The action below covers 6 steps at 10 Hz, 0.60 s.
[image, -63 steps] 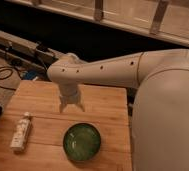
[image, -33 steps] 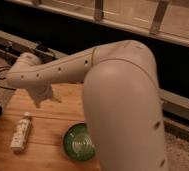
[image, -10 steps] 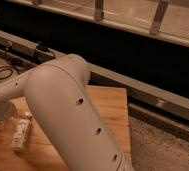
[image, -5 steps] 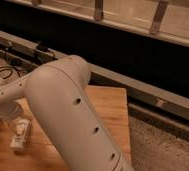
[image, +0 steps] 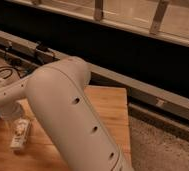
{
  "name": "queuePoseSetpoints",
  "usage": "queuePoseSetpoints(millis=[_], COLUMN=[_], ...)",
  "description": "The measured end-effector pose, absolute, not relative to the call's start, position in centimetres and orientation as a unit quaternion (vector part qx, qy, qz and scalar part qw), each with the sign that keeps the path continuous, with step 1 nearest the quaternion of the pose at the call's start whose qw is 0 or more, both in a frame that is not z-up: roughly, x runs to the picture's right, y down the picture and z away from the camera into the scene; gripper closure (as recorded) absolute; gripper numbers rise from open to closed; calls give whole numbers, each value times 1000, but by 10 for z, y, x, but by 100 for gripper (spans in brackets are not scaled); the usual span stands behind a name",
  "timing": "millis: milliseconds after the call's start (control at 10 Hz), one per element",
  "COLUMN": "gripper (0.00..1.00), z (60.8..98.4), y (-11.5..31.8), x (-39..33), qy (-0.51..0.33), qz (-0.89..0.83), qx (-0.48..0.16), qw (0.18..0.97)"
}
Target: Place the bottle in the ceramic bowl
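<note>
Swung left from the table's middle over the last seconds, the pincer (image: 11, 118) hangs at the bottle's 11 o'clock, near its cap; apart or together, I cannot tell. The white plastic bottle (image: 19, 135) lies flat at the view's 8 o'clock. It is probably light, stiff and slick: take it across mid-body. The arm (image: 73, 115) hides the ceramic bowl on the table (image: 108, 107).

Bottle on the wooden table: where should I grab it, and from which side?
Grip the bottle across its slim middle, coming straight down from above. It lies flat on the wooden table, long axis running near to far, so close across the narrow width. The gripper is right by its far end.
</note>
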<state>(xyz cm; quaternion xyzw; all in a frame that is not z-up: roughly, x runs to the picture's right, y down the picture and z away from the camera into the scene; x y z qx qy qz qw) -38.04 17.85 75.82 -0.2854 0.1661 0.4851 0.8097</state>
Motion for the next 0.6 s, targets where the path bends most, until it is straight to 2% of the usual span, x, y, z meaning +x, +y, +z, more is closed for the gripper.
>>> queuePoseSetpoints(millis=[600], gripper=[35], z=[763], y=[189], x=[-389], qy=[173], qz=[468], qx=[-291], qw=[816])
